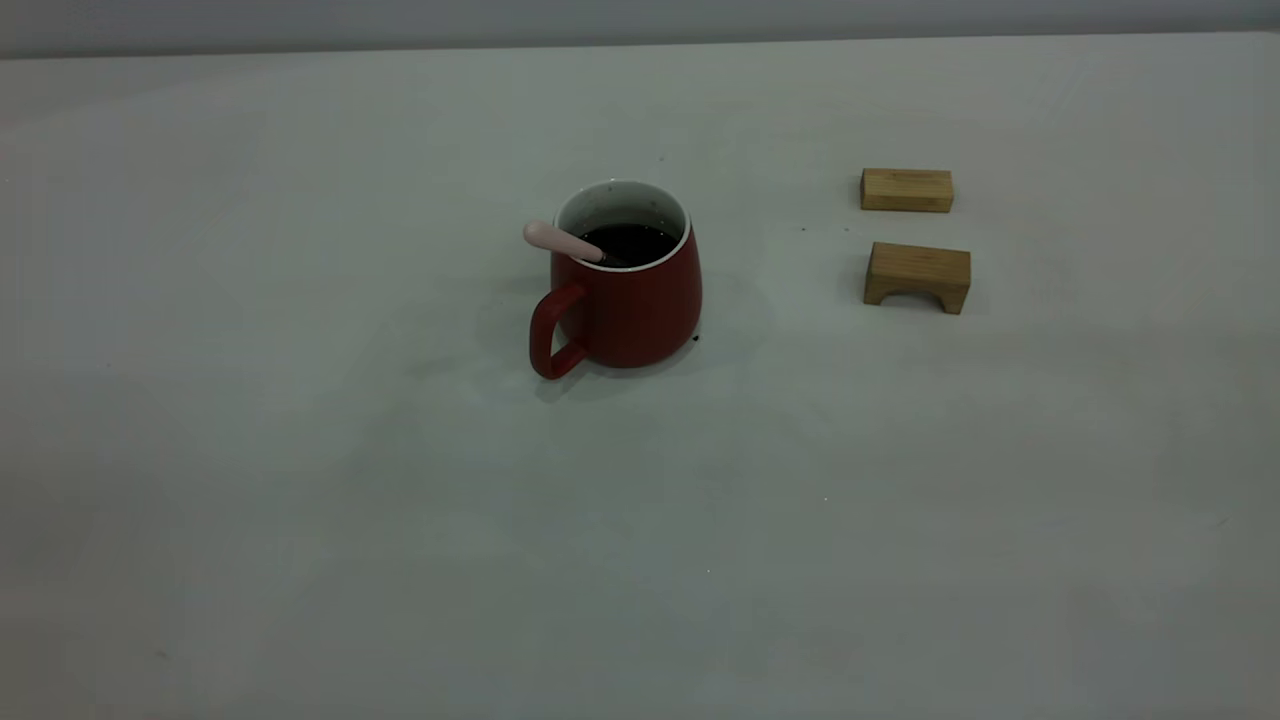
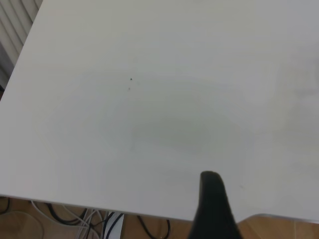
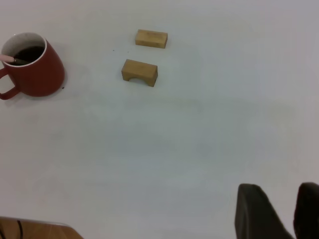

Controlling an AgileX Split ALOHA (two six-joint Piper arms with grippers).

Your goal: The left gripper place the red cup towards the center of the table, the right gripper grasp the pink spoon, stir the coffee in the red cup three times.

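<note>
The red cup [image 1: 630,300] stands upright near the middle of the table [image 1: 400,520], its handle towards the camera and left. Dark coffee [image 1: 630,242] fills it. The pink spoon [image 1: 560,240] leans in the cup, its handle sticking out over the left rim. No gripper shows in the exterior view. In the right wrist view the cup [image 3: 37,69] and spoon [image 3: 6,58] lie far from my right gripper [image 3: 279,191], which is only partly open. My left gripper [image 2: 212,199] shows only as a dark piece over bare table near its edge.
Two tan wooden blocks lie right of the cup: a flat one [image 1: 906,190] farther back and an arched one [image 1: 918,275] nearer. Both also appear in the right wrist view [image 3: 151,38] [image 3: 140,72]. Cables [image 2: 75,219] hang below the table edge [image 2: 99,205].
</note>
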